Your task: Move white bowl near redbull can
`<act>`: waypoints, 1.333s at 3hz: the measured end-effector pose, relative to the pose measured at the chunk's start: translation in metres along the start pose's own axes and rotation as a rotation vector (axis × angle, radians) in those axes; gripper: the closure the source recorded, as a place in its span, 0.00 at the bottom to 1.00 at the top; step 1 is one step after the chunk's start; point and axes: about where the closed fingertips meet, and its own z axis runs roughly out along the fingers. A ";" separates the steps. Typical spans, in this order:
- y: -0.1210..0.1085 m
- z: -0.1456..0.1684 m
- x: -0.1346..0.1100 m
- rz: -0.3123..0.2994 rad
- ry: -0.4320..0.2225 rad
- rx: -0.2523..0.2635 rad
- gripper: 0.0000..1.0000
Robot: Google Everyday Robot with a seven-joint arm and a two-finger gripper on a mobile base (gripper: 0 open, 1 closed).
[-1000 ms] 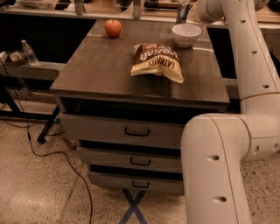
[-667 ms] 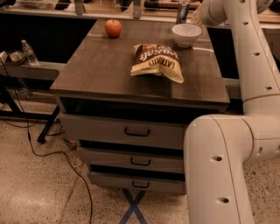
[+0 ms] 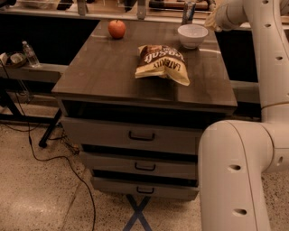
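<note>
The white bowl (image 3: 193,35) stands upright on the far right part of the dark wooden table (image 3: 113,72). The redbull can (image 3: 188,11), slim and silver-grey, stands just behind the bowl at the table's back edge. My gripper (image 3: 211,20) is at the end of the white arm, just right of the bowl's rim and beside the can, above bowl height. I cannot see whether it touches the bowl.
A brown and white chip bag (image 3: 162,63) lies in the middle of the table, in front of the bowl. A red apple (image 3: 117,29) sits at the far left. My arm's large white link (image 3: 235,176) stands in front of the drawers at the right. A water bottle (image 3: 30,54) stands on a shelf at left.
The arm's end has shifted a little to the right and slightly down beside the bowl. The bowl, can, apple and chip bag have not moved.
</note>
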 end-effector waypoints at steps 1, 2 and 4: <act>-0.015 -0.051 0.008 0.099 -0.087 0.011 1.00; -0.032 -0.101 0.011 0.177 -0.185 0.038 1.00; -0.092 -0.236 0.033 0.226 -0.406 0.251 1.00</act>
